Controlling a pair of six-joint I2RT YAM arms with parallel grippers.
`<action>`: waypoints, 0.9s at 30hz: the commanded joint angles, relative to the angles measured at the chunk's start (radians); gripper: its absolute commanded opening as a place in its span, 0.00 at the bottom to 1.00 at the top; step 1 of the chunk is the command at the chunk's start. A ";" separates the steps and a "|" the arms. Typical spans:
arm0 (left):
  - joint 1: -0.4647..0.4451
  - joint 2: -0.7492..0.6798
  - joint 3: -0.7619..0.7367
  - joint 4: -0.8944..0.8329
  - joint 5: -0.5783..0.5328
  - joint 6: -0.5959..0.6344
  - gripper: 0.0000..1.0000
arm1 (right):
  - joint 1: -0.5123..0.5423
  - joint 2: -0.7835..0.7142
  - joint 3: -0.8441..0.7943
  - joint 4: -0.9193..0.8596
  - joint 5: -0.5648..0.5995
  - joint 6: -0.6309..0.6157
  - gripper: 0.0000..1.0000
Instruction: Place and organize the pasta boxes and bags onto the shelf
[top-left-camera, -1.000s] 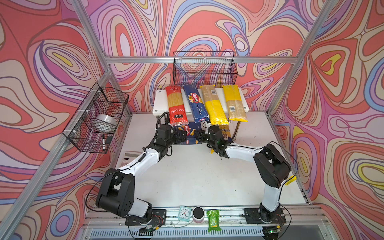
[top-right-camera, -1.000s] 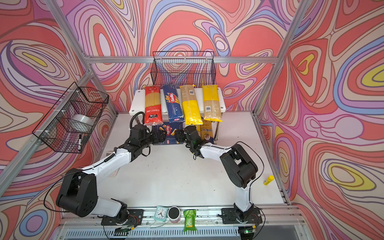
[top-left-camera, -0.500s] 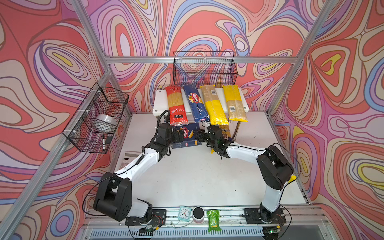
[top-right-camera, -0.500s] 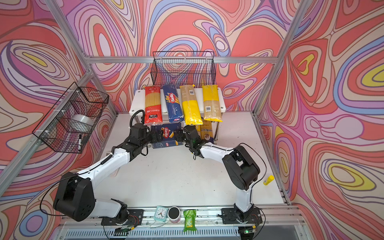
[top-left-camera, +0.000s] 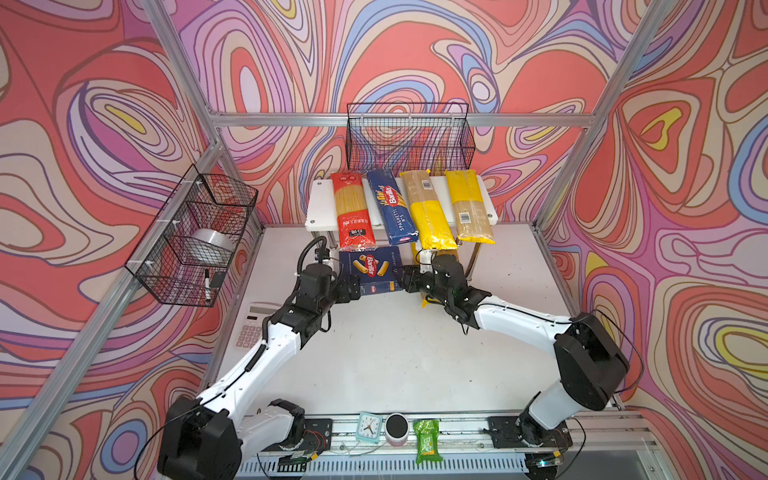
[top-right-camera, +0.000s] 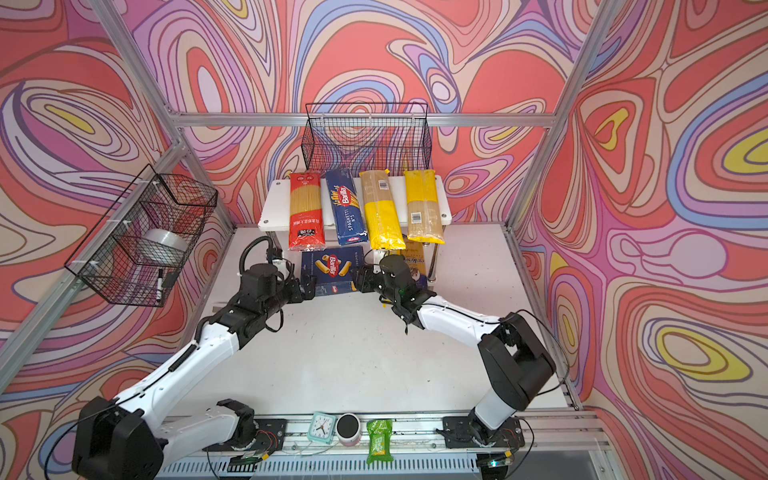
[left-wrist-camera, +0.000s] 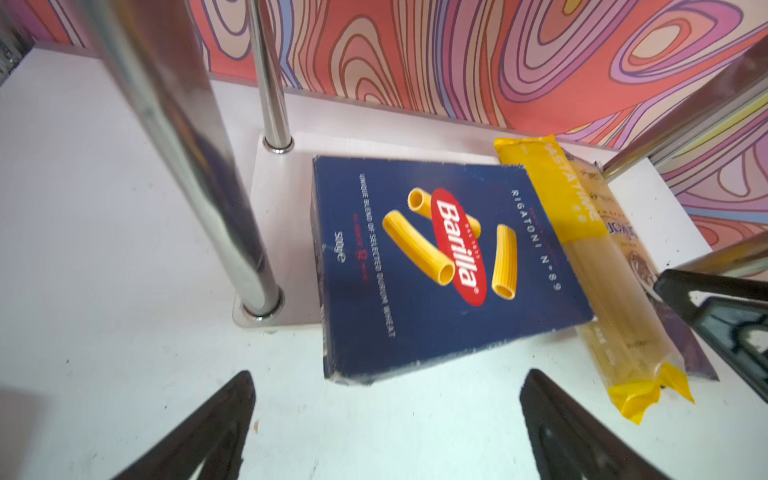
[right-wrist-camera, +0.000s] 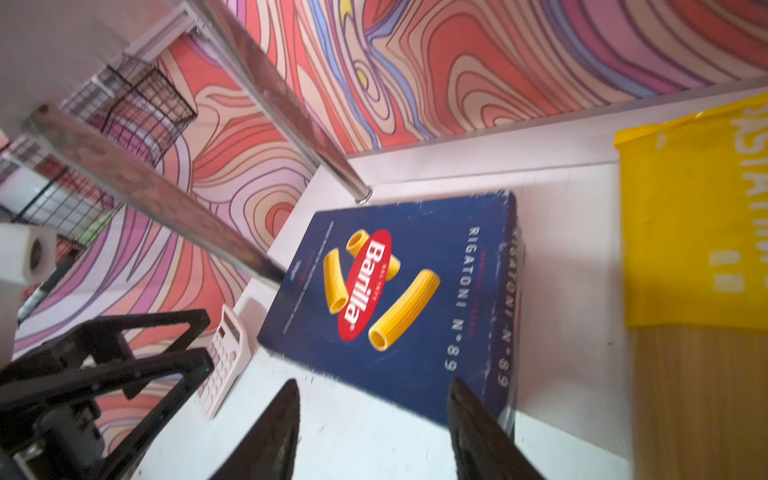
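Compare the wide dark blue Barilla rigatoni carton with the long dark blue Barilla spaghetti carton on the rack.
The wide dark blue rigatoni carton is broad and short; the long dark blue spaghetti carton is slim. The rigatoni carton lies on the white rack's lower board, the spaghetti carton on its top board. Both lie flat, dark blue with a red oval Barilla logo.

Robot test cell in a lab, dressed up as a pantry rather than a real home or shop. A bare aluminium frame (top-left-camera: 399, 119) holds walls (top-left-camera: 104, 124) printed with loud red, pink and purple swirls around a white table (top-left-camera: 395, 365). The left arm (top-left-camera: 266, 353) and the right arm (top-left-camera: 519, 326), white and black, are bolted to a metal rail (top-left-camera: 457, 424) at the table's front edge. Props include a white shelf (top-left-camera: 320, 208) of pasta packs (top-left-camera: 353, 216), black wire baskets (top-left-camera: 409, 137), a small clock (top-left-camera: 369, 427) and a calculator (top-left-camera: 251, 326).
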 joint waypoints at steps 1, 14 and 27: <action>0.002 -0.079 -0.042 -0.098 0.035 -0.023 1.00 | 0.060 -0.038 -0.033 -0.055 -0.055 -0.056 0.56; 0.056 -0.405 -0.193 -0.334 -0.046 -0.072 1.00 | 0.176 0.204 0.025 0.120 -0.163 0.030 0.51; 0.155 -0.473 -0.250 -0.331 -0.032 -0.071 1.00 | 0.183 0.391 0.198 0.151 -0.144 0.047 0.49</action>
